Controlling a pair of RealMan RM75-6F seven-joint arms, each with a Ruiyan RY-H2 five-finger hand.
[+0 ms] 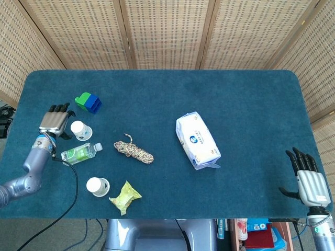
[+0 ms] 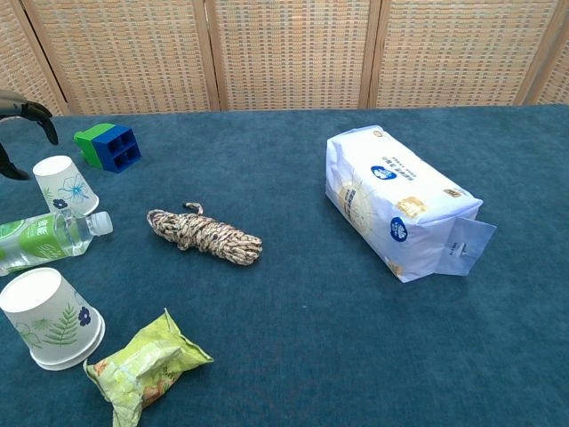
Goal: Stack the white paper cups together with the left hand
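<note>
Two white paper cups stand upside down at the table's left. The far cup (image 1: 81, 130) (image 2: 66, 185) sits beside a water bottle. The near cup (image 1: 98, 186) (image 2: 52, 318) stands by a green snack bag. My left hand (image 1: 55, 121) hangs just left of the far cup with its fingers apart, holding nothing; in the chest view only its dark fingertips (image 2: 36, 112) show at the left edge. My right hand (image 1: 310, 181) hovers open over the table's near right corner, far from both cups.
A lying water bottle (image 1: 79, 153) sits between the two cups. A green and blue block (image 1: 88, 102) lies behind the far cup. A coiled rope (image 1: 134, 149), a green snack bag (image 1: 124, 196) and a white tissue pack (image 1: 197, 140) lie toward the middle.
</note>
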